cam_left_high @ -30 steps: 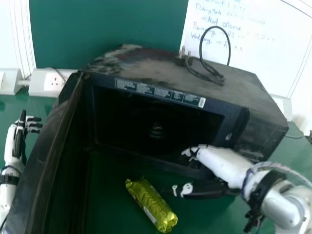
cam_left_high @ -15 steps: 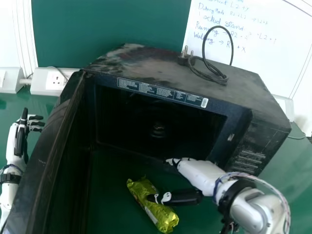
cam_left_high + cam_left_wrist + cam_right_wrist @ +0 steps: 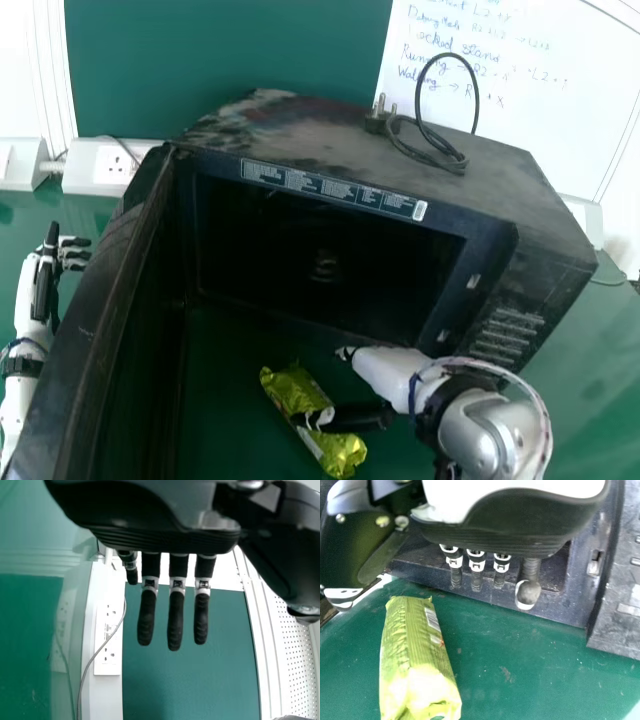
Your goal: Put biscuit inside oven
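I'm looking down at a green table point(image 3: 590, 400), and the oven point(image 3: 550, 225) sits on it with its door point(image 3: 100, 260) swung open. The biscuit point(image 3: 285, 386) (shiny yellow-green wrapper) lies on the table in front of the oven's opening; my right wrist view shows small specks point(image 3: 506, 674) near it.

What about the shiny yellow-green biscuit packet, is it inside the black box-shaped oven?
No, the packet lies on the smooth green tabletop, in front of the oven.

My right hand point(image 3: 385, 372) hides part of the biscuit packet point(image 3: 342, 452). My head view crops the oven door point(image 3: 100, 310) toward the desk's point(image 3: 590, 400) near edge.
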